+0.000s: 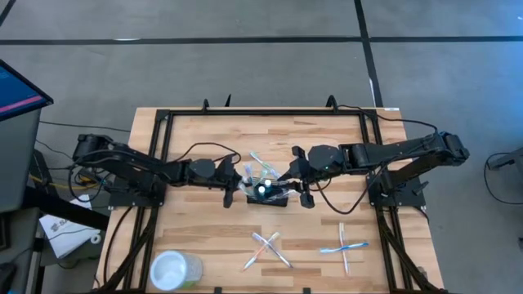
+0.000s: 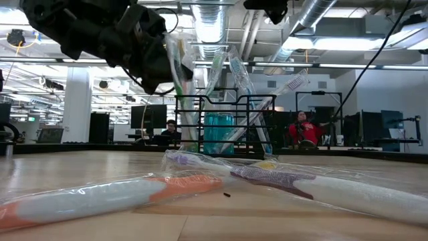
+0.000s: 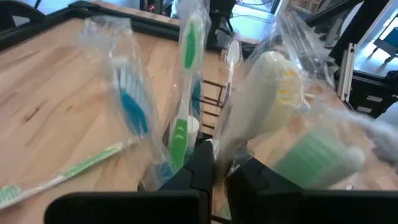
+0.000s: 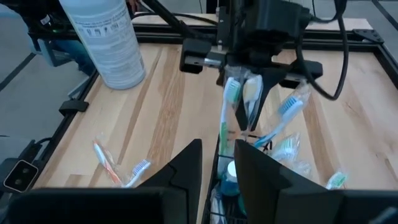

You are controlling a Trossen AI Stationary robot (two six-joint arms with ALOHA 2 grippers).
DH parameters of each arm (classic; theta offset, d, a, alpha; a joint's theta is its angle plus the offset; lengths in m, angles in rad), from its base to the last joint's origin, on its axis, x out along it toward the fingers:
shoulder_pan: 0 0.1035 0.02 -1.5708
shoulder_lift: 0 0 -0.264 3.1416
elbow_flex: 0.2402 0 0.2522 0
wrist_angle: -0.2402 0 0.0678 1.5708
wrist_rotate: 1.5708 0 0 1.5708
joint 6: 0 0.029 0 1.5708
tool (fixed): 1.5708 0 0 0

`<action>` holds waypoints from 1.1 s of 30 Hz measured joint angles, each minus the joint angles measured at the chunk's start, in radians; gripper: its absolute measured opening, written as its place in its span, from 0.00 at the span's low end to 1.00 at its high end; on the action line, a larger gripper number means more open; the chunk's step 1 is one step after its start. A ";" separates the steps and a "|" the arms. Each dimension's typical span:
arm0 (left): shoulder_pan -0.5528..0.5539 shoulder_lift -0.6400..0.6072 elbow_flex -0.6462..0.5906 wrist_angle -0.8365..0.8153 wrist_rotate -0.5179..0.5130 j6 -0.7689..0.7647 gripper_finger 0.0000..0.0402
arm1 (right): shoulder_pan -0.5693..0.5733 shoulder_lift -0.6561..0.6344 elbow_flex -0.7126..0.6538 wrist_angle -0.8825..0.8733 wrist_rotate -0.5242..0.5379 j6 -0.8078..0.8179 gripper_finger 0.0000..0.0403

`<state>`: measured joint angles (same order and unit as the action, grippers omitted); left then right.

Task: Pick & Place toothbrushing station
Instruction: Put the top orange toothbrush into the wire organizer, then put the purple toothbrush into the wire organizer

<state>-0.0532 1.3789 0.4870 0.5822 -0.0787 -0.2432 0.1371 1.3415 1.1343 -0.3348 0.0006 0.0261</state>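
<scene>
left hand [image 1: 231, 189]: frame centre, pinched shut on a wrapped toothbrush [image 3: 184, 106] in the caddy [image 1: 268, 194]
right hand [image 1: 296, 188]: half-open, clamped on caddy rim

The small black wire-mesh caddy [image 1: 268, 194] stands upright mid-table, stuffed with wrapped toothbrushes [image 1: 260, 167] leaning outward.

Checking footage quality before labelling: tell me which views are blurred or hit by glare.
Left wrist view: the wrapped toothbrushes sit too close, soft and blurred. Low view: the foreground toothbrush packets are out of focus, and bright ceiling lights glare behind the caddy. High view: evenly lit, no glare on the table. Right wrist view: reasonably sharp.
</scene>
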 joint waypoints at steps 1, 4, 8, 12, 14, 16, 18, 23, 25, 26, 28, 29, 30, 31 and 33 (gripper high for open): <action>0.000 0.000 0.000 -0.001 0.000 0.000 0.03 | 0.000 0.000 0.000 -0.001 0.000 0.000 0.21; 0.000 0.000 0.000 0.002 0.001 -0.001 0.07 | 0.000 0.000 0.000 -0.001 0.000 0.000 0.21; 0.000 0.000 0.000 0.002 0.004 -0.001 0.15 | 0.000 0.000 0.000 -0.001 0.000 0.000 0.21; 0.000 -0.007 0.000 -0.001 0.004 -0.001 0.19 | 0.001 0.000 0.000 -0.005 0.000 0.000 0.21; 0.000 -0.012 0.000 0.005 0.004 -0.001 0.20 | 0.001 0.000 0.000 -0.007 -0.001 0.000 0.21; 0.000 -0.018 0.001 -0.025 0.004 -0.001 0.21 | 0.001 0.000 0.000 -0.010 -0.002 0.006 0.21; 0.000 -0.039 -0.001 -0.064 0.003 -0.001 0.22 | 0.001 0.000 0.000 -0.010 -0.003 0.023 0.21; 0.000 -0.122 -0.001 -0.138 0.002 -0.001 0.23 | 0.006 0.000 0.000 -0.026 -0.003 0.026 0.21; 0.000 -0.157 -0.001 -0.151 0.000 0.000 0.23 | 0.007 0.000 0.000 -0.026 -0.003 0.026 0.21; 0.000 -0.168 0.000 -0.160 0.000 0.000 0.23 | 0.007 0.000 0.000 -0.027 -0.003 0.026 0.21; -0.001 -0.190 -0.001 -0.213 0.000 -0.001 0.23 | 0.012 0.003 0.000 -0.027 -0.003 0.033 0.21; -0.001 -0.197 -0.001 -0.230 0.001 -0.002 0.23 | 0.014 0.004 0.000 -0.029 -0.003 0.042 0.21; -0.005 -0.201 0.000 -0.247 0.000 -0.011 0.23 | 0.017 0.005 0.000 -0.031 -0.003 0.053 0.21; -0.010 -0.207 0.000 -0.274 0.000 -0.028 0.23 | 0.023 0.005 0.000 -0.035 -0.004 0.063 0.21; -0.022 -0.214 -0.001 -0.321 0.001 -0.053 0.23 | 0.035 0.005 0.000 -0.041 -0.009 0.082 0.21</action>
<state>-0.0756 1.1653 0.4862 0.2614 -0.0780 -0.2965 0.1726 1.3460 1.1343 -0.3762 -0.0079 0.1082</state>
